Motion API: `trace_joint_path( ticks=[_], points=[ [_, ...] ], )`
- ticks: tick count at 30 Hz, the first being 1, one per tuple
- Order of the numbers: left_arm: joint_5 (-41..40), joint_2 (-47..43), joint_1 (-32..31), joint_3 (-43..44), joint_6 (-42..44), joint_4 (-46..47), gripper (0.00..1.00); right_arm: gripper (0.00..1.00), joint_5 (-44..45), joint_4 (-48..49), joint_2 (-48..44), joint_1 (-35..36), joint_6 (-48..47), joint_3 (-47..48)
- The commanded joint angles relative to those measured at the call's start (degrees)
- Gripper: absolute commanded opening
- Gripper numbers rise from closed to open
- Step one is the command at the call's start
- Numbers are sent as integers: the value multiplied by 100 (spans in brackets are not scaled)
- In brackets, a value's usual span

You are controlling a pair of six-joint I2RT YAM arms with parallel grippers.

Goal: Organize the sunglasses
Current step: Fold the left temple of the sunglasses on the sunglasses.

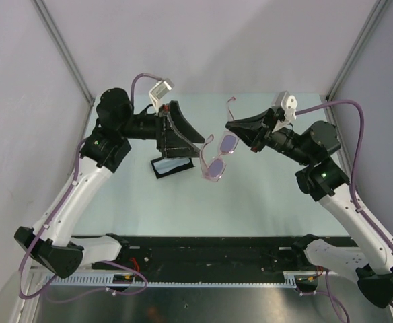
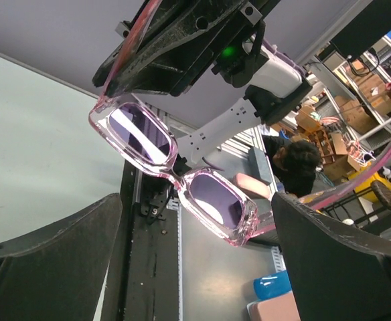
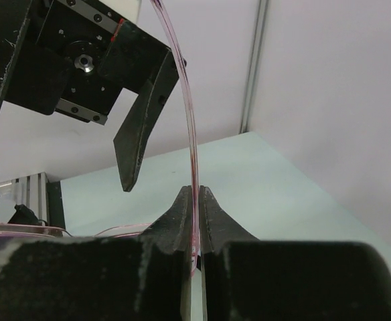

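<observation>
The sunglasses (image 1: 218, 156) have a translucent pink frame and purple lenses and hang in the air over the table's middle. My right gripper (image 1: 231, 126) is shut on one thin pink arm (image 3: 193, 167), which rises between its fingers. In the left wrist view the sunglasses (image 2: 175, 170) are seen from behind, arms toward the camera, beyond my wide-open fingers. My left gripper (image 1: 186, 138) is open and empty, just left of the sunglasses, not touching them.
A black case with a light blue patch (image 1: 171, 165) lies on the table below the left gripper. The pale green table (image 1: 264, 195) ends at a black rail (image 1: 203, 252) near the arm bases. Grey walls close the back and sides.
</observation>
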Motion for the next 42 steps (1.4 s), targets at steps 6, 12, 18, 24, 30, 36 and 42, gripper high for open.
trace_joint_path(
  ticks=[6, 12, 18, 24, 30, 36, 42],
  points=[
    [631, -431, -117, -234, 614, 118, 100, 0, 349, 357, 88, 189, -223, 253],
    [455, -783, 103, -647, 1028, 118, 100, 0, 446, 436, 53, 171, -259, 244],
    [298, -643, -133, -428, 897, 110, 100, 0, 393, 366, 158, 206, -241, 288],
    [96, -441, -345, -244, 870, 118, 100, 0, 498, 279, 246, 426, -442, 306],
    [-9, -274, -345, 3, 739, 127, 100, 0, 534, 243, 299, 619, -592, 323],
    [-28, 24, -345, -76, 493, 136, 98, 0, 507, 445, 229, 690, -566, 332],
    [235, 69, -345, -226, 527, 127, 100, 0, 463, 682, 194, 707, -505, 341]
  ],
)
